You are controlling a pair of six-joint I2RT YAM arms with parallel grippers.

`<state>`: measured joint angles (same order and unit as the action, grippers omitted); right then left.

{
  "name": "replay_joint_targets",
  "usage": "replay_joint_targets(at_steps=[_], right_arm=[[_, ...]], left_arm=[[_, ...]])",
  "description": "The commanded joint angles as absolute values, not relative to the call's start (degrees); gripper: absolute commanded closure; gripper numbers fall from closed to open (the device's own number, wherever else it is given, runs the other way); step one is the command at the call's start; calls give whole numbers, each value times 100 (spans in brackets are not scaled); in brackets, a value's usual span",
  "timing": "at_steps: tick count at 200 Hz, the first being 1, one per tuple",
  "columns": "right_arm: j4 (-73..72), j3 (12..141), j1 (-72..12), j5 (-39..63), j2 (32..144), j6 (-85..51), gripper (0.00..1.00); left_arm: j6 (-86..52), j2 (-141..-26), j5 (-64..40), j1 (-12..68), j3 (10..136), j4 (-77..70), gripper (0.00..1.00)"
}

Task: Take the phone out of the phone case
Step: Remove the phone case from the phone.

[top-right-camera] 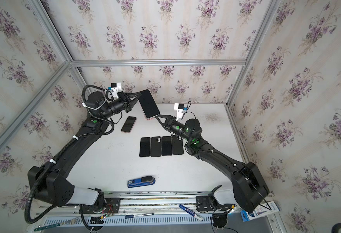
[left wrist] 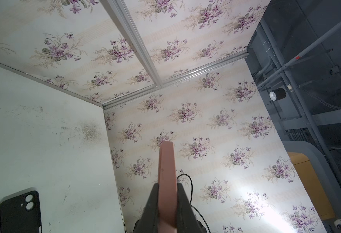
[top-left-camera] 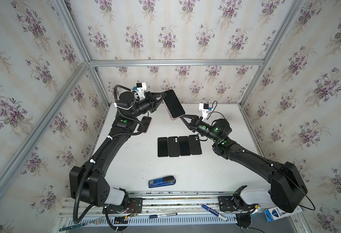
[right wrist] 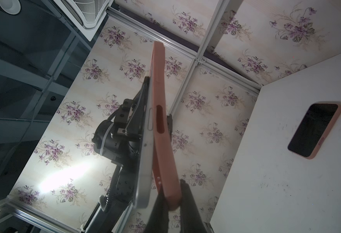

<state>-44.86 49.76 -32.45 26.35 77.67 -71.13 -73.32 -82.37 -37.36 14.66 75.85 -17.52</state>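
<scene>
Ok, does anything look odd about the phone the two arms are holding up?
Yes: in the right wrist view the pink case gapes away from the phone at the end the right gripper pinches, yet hugs it near the left gripper. It looks half peeled, not damaged.

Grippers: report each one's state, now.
Left gripper: shut on the pink case, with the phone seated in it at that end.
Right gripper: shut on the pink case's peeled-away end; the phone lies outside its jaws.
</scene>
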Motion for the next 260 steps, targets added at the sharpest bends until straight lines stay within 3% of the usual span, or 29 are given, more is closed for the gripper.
replay_joint_targets(at_steps=[1,23,63,123,197,260], right_arm=[[-4810,5009,-3240,2529,7790,-7146,98],[-4737,4968,-3235,2506,7754,-7173,100],[-4485,4783,-3241,2348,7570,-7145,100],[-4362,4562,-3234,2189,7475,-7203,100],[-4386,4379,-3217,2097,7521,-7332,100],[-4322,4290,-3200,2065,7515,-7392,100]], left_arm=[[-7400,-8208,-3927,1468,7518,-2082,100],[-7383,-8248,-3879,1481,7408,-2083,96],[-7311,-8328,-3789,1553,7297,-2083,65],[-7150,-8387,-3587,1562,7052,-1793,30],[-6644,-8593,-3430,1630,7154,-999,17],[-5300,-8440,-2809,1652,7675,462,14]])
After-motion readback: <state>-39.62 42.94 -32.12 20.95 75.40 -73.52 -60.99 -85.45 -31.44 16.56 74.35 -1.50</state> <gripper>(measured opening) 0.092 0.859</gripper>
